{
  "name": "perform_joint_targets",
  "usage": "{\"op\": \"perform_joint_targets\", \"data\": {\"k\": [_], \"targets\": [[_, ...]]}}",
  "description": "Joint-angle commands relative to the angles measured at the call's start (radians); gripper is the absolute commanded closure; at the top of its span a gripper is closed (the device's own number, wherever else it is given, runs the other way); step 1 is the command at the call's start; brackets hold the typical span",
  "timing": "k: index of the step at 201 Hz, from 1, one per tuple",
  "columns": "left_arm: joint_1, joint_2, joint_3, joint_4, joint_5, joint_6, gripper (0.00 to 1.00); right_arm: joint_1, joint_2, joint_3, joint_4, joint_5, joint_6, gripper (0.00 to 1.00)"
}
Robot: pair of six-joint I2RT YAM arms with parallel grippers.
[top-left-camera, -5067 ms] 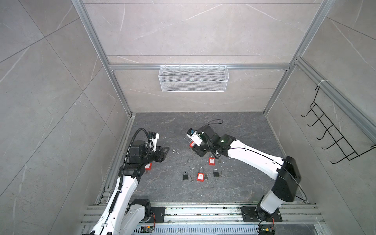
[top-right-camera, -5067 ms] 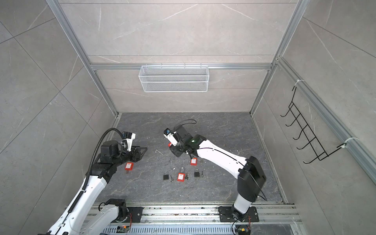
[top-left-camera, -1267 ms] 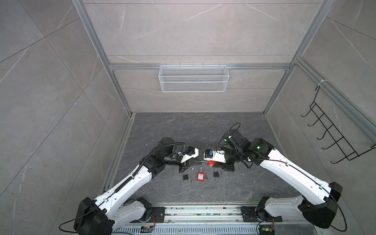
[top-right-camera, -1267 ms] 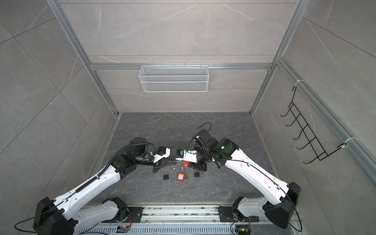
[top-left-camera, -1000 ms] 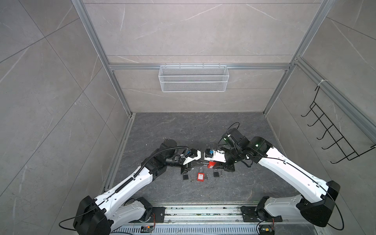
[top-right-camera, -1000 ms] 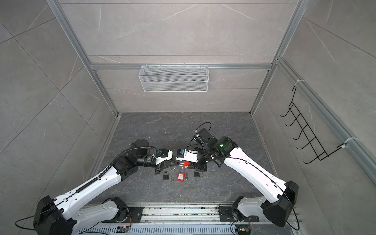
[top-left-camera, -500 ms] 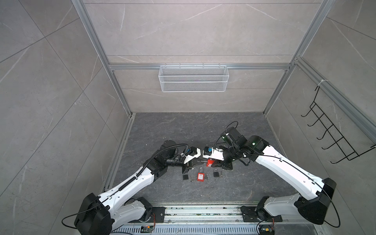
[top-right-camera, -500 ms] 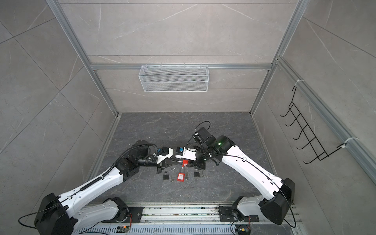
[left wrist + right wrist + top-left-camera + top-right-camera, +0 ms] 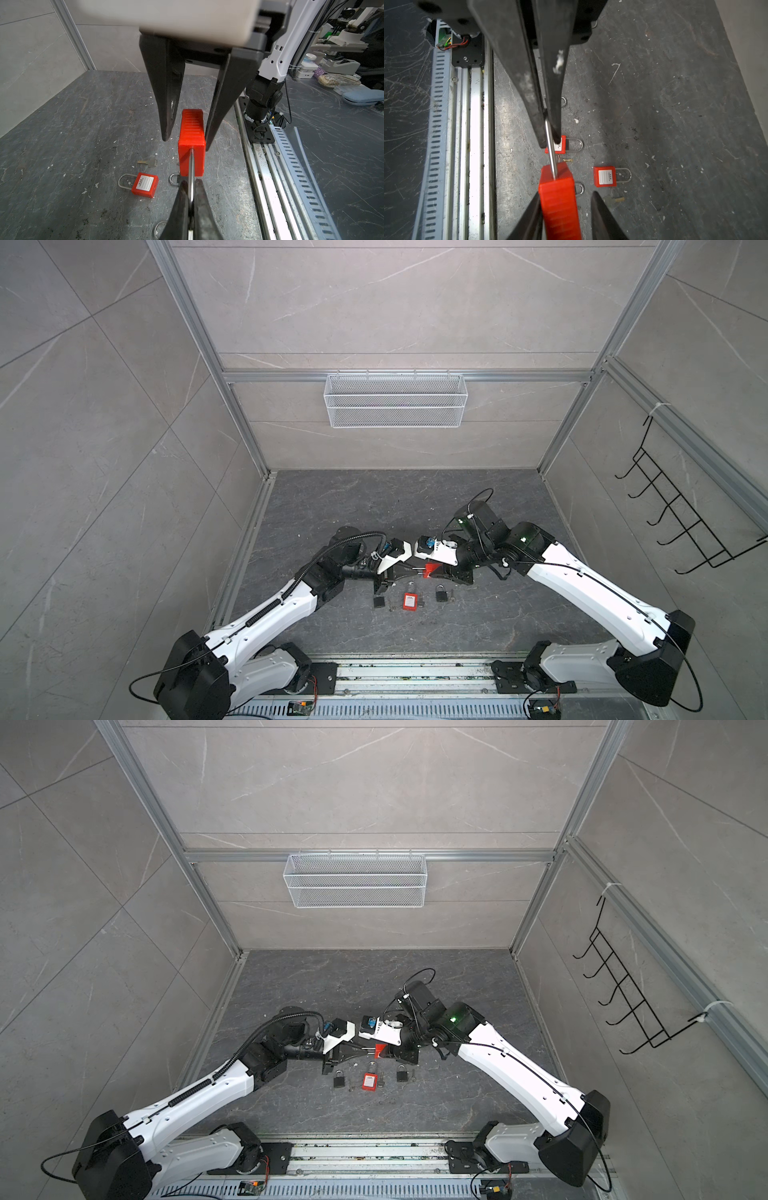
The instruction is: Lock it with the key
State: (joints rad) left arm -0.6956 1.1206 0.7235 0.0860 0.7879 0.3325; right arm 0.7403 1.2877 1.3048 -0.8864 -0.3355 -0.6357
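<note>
Lock: I have the red padlock (image 9: 430, 569) held up off the floor (image 9: 374, 510), between my two claws near the middle of the cell in both top views.
Left claw: my left gripper (image 9: 191, 185) is clamped tight on the steel shackle (image 9: 191, 166), pinching the bar just beyond the red body.
Right claw: my right gripper (image 9: 565, 194) stands partway open around the padlock body. One finger (image 9: 530, 216) touches its side, and the other finger (image 9: 602, 218) is clear of it with floor showing in the gap.
Grip: only the left claw truly holds the lock.
Floor row: just in front of the held lock lies a labelled red padlock (image 9: 410, 600), with a black padlock (image 9: 379, 601) on one side and another black padlock (image 9: 441, 594) on the other.
Key: a loose key (image 9: 148, 163) lies flat on the floor near the labelled red padlock. I cannot tell whether any key sits in the held lock.
</note>
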Motion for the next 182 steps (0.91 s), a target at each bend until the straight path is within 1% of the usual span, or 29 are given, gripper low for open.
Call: {"op": "perform_joint_targets", "data": {"k": [1,11,22,47,67,88,147,167,182], "targets": [[-0.013,-0.018,0.039,0.020,0.038,0.010,1.00,-0.019,-0.064,-0.004,0.053,0.027,0.007,0.37],[-0.013,-0.019,0.040,0.022,0.037,0.011,1.00,-0.026,-0.075,0.011,0.013,0.026,0.004,0.31],[-0.012,-0.019,0.040,0.024,0.038,0.011,1.00,-0.038,-0.081,0.034,-0.043,0.012,0.006,0.28],[-0.013,-0.019,0.045,0.027,0.039,0.016,1.00,-0.063,-0.068,0.087,-0.183,-0.009,-0.003,0.27],[-0.013,-0.019,0.049,0.026,0.042,0.018,1.00,-0.087,-0.048,0.106,-0.275,-0.020,-0.009,0.30],[-0.013,-0.025,0.055,0.011,0.050,0.027,1.00,-0.108,-0.034,0.116,-0.316,-0.027,-0.015,0.34],[-0.013,-0.036,0.068,-0.015,0.068,0.035,1.00,-0.120,0.048,0.137,-0.376,-0.057,-0.059,0.41],[-0.014,-0.035,0.074,-0.015,0.076,0.031,1.00,-0.122,0.071,0.140,-0.369,-0.043,-0.062,0.45],[-0.015,-0.032,0.077,-0.013,0.080,0.026,1.00,-0.122,0.077,0.135,-0.347,-0.057,-0.063,0.46]]}}
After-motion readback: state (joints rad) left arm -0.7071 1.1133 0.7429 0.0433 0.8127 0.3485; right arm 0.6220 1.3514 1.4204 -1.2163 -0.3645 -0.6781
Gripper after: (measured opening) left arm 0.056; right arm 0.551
